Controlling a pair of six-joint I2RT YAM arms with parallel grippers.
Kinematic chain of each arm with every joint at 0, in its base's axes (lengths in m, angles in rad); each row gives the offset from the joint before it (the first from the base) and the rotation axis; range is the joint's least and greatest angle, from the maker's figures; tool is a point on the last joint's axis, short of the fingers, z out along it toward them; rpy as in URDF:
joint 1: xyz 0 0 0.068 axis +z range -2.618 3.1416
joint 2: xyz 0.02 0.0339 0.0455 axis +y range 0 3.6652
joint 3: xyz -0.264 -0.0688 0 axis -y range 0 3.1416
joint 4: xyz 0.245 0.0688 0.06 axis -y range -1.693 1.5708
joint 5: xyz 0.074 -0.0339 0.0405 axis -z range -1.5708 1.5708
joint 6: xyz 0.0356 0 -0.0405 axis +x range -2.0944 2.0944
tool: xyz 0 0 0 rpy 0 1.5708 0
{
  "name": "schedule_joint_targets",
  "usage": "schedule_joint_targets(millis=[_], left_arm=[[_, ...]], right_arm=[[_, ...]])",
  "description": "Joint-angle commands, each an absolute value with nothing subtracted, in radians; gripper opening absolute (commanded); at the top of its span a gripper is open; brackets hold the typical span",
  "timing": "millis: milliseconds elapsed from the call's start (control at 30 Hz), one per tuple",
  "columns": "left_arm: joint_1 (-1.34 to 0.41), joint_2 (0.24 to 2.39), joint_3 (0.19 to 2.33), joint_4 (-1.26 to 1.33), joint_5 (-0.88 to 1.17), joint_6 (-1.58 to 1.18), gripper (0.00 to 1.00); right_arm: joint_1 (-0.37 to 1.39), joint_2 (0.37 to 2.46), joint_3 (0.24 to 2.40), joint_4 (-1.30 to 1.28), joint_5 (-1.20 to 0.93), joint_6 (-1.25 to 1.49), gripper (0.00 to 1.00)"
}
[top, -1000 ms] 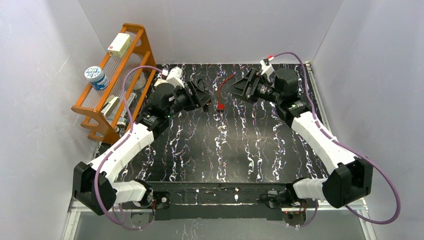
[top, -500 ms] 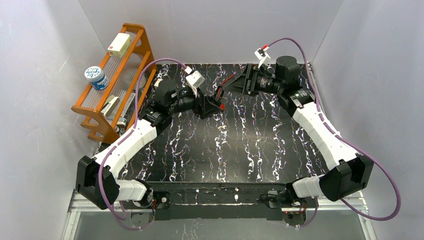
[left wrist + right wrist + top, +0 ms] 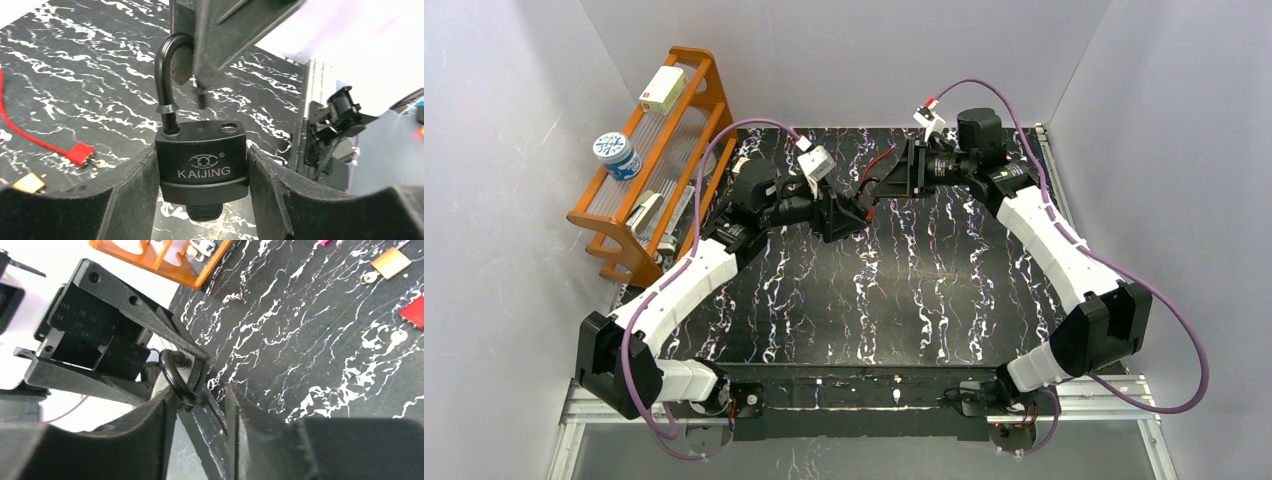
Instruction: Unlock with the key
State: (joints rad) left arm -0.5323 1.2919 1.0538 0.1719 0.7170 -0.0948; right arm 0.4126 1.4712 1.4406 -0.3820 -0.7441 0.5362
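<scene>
We see a black padlock standing upright, its body clamped by both flanks between the fingers of the left gripper. The face turned towards that gripper's wrist carries a pale logo and the word KAIJING. Its dark shackle is raised: one leg sits in the body, while the other is out of its hole, which gapes on top. The bend is partly hidden. A black-headed key pokes out of the body's underside, between the same fingers.

Robot lab cell, white walls
</scene>
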Motion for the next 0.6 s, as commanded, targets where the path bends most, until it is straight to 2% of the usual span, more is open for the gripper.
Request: schedule_joint_targets(millis=[0,167,267,367,433,533,567], left_arm=[[-0.534,1.230,1.063,0.320,0.892,-0.179,0.00],[-0.534,1.266,1.072,0.418,1.136,-0.364,0.00],[-0.534,1.278,1.066,0.465,1.242,-0.443,0.00],[-0.534,1.274,1.065,0.468,1.256,-0.454,0.00],[-0.534,1.265,1.061,0.470,1.225,-0.452,0.00],[-0.534,1.262,1.048,0.459,1.140,-0.448,0.00],[-0.533,1.262,1.047,0.427,1.084,-0.447,0.00]], right_arm=[[0.414,1.459,1.427,-0.333,-0.837,0.450,0.39],[0.412,1.384,1.302,-0.198,-0.818,0.364,0.24],[0.410,1.366,1.257,-0.116,-0.811,0.364,0.23],[0.410,1.353,1.224,-0.028,-0.803,0.400,0.23],[0.411,1.348,1.221,-0.012,-0.796,0.416,0.30],[0.411,1.328,1.203,-0.029,-0.754,0.422,0.55],[0.411,1.317,1.192,-0.037,-0.740,0.420,0.58]])
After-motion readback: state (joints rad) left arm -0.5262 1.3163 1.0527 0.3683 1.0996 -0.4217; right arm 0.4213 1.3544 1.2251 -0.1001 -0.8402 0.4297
